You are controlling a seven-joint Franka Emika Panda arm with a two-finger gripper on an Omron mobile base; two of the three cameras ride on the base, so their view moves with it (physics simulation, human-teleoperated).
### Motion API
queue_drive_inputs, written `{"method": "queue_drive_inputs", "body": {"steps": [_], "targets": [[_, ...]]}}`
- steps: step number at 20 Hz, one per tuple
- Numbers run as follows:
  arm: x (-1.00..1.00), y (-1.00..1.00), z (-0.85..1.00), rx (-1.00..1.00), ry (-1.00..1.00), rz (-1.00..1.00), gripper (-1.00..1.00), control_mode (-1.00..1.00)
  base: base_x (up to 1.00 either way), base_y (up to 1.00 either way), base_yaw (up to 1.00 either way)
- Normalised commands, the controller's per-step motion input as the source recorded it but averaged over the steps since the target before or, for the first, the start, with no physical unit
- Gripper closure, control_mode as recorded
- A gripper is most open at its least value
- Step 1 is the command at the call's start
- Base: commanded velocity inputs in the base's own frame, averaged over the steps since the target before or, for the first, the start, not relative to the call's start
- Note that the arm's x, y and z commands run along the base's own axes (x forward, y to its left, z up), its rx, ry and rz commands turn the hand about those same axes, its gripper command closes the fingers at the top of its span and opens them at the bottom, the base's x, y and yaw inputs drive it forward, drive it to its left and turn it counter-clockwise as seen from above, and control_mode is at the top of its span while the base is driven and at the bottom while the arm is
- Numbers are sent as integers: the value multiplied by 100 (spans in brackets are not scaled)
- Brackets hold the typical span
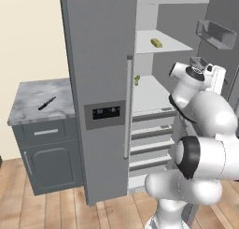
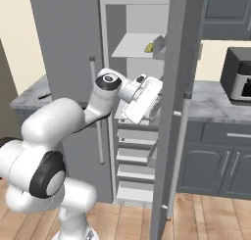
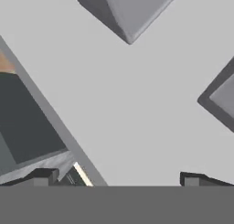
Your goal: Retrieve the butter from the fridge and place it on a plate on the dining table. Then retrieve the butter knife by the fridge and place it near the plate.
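1. The fridge [image 1: 100,83] stood with its right door swung open and its left door, carrying the dark dispenser panel [image 1: 105,113], closed.
2. The butter [image 1: 156,43] lay on the upper white shelf [image 1: 172,45] inside the open compartment, toward 11 o'clock from the arm's wrist in the left base view; in the right base view it showed as a small yellow stick [image 2: 149,48] near the shelf's right end.
3. A small green item [image 1: 137,79] sat at the left edge of the shelf below.
4. The claw [image 3: 119,179] was wide open and held nothing; its two dark fingertips [image 3: 42,176] stood well apart against the pale grey inner face of the fridge door.
5. The arm's white hand [image 2: 142,99] was raised in front of the middle shelf, below the butter and apart from it.
6. The butter knife [image 1: 46,103] lay on the marble table [image 1: 28,97] of the drawer cabinet, at 9 o'clock from the fridge.
7. A dark appliance [image 2: 238,75] stood on the table at 3 o'clock from the fridge.
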Motion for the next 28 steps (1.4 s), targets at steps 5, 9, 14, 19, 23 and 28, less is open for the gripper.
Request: {"method": "queue_drive_inputs", "body": {"steps": [5,9,14,19,23,28], "targets": [[-47,-37,20,4,-1,0,-100,-100,0,0,0],[-39,0,37,0,0,2,-100,-100,0,0,0],[-48,30,34,0,0,1,-100,-100,0,0,0],[-14,53,-10,39,-8,-8,-100,-100,0,0,0],[6,69,-5,69,-7,-31,-100,-100,0,0,0],[0,75,-1,54,-21,-40,-100,-100,0,0,0]]}}
